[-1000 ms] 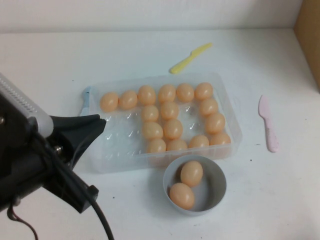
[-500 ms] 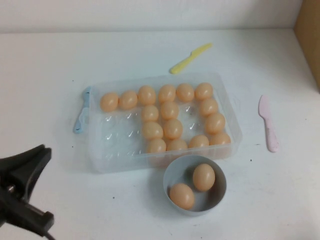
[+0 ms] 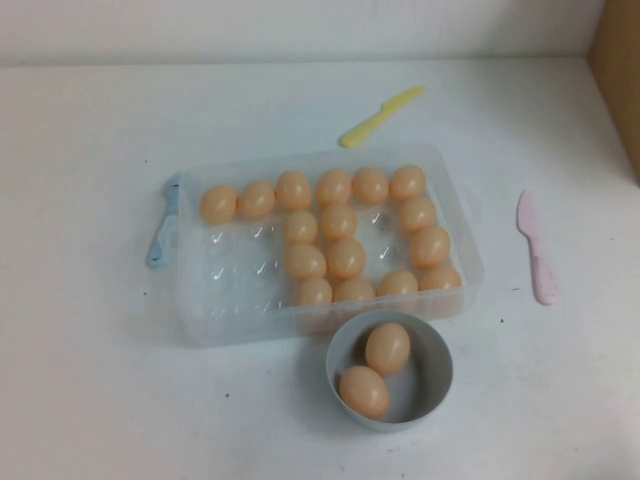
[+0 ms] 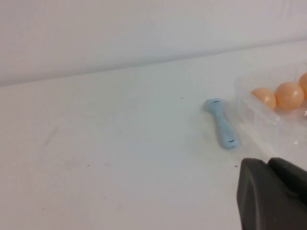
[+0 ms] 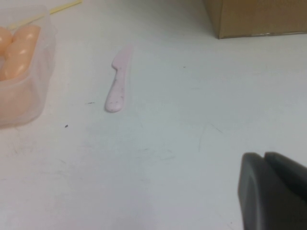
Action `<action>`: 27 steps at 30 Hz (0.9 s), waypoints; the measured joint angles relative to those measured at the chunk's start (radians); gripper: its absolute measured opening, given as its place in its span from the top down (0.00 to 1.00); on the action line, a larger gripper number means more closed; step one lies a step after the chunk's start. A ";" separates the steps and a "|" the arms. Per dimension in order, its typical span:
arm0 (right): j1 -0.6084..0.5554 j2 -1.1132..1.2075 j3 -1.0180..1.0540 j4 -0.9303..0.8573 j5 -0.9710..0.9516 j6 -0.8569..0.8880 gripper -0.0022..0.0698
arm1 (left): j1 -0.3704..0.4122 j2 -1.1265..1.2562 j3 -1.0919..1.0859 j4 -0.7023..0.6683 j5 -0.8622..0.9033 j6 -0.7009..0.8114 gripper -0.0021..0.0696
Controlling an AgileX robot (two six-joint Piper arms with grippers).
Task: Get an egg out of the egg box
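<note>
The clear plastic egg box (image 3: 200, 310) sits mid-table with several peach-orange eggs in its dimples, such as one egg (image 3: 346, 257). Its left dimples are bare except in the back row. Two more eggs (image 3: 387, 347) lie in the pale blue-grey bowl (image 3: 437, 385) just in front of the box. Neither arm shows in the high view. My left gripper (image 4: 267, 163) is shut and empty, hovering over bare table left of the box (image 4: 268, 115). My right gripper (image 5: 264, 155) is shut and empty, over bare table right of the box (image 5: 33, 91).
A blue toy knife (image 3: 160, 235) lies against the box's left side. A yellow knife (image 3: 380, 116) lies behind the box. A pink knife (image 3: 536, 248) lies to its right. A cardboard box (image 3: 615, 70) stands at the far right.
My left arm has pulled back towards the near left and left the high view. One egg in the bowl has rolled right and then back.
</note>
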 joint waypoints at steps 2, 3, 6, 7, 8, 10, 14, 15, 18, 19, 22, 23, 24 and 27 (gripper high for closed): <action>0.000 0.000 0.000 0.000 0.000 0.000 0.99 | 0.027 -0.036 0.020 -0.028 0.005 0.036 0.97; 0.000 0.000 0.000 0.000 0.000 0.000 0.99 | 0.035 -0.055 0.022 -0.040 0.017 0.054 0.97; 0.000 0.000 0.000 0.000 0.000 0.000 0.99 | 0.047 -0.100 0.024 -0.057 0.066 0.095 0.97; 0.000 0.000 0.000 0.000 0.000 0.000 0.99 | 0.048 -0.111 0.024 -0.059 0.089 0.103 0.97; 0.000 0.000 0.000 0.000 0.000 0.000 0.99 | 0.048 -0.120 0.024 -0.064 0.114 0.107 0.97; 0.000 0.000 0.000 0.000 0.000 0.000 0.99 | 0.048 -0.128 0.024 -0.082 0.166 0.116 0.97; 0.000 0.000 0.000 0.000 0.000 0.000 0.99 | 0.048 -0.128 0.024 -0.148 0.275 0.183 0.97; 0.000 0.000 0.000 0.000 0.000 0.000 0.99 | 0.048 -0.128 0.024 -0.161 0.294 0.205 0.97; 0.000 0.000 0.000 0.000 0.000 0.000 0.99 | 0.048 -0.128 0.024 -0.177 0.314 0.259 0.97; 0.000 0.000 0.000 0.000 0.000 0.000 0.99 | 0.048 -0.128 0.024 -0.177 0.314 0.272 0.97; 0.000 0.000 0.000 0.000 0.000 0.000 0.99 | 0.048 -0.128 0.024 -0.180 0.314 0.285 0.97; 0.000 0.000 0.000 0.000 0.000 0.000 0.99 | 0.048 -0.128 0.024 -0.180 0.314 0.287 0.97; 0.000 0.000 0.000 0.000 0.000 0.000 0.99 | 0.048 -0.128 0.024 -0.182 0.314 0.287 0.97; 0.000 0.000 0.000 0.000 0.000 0.000 0.99 | 0.048 -0.128 0.024 -0.182 0.314 0.287 0.97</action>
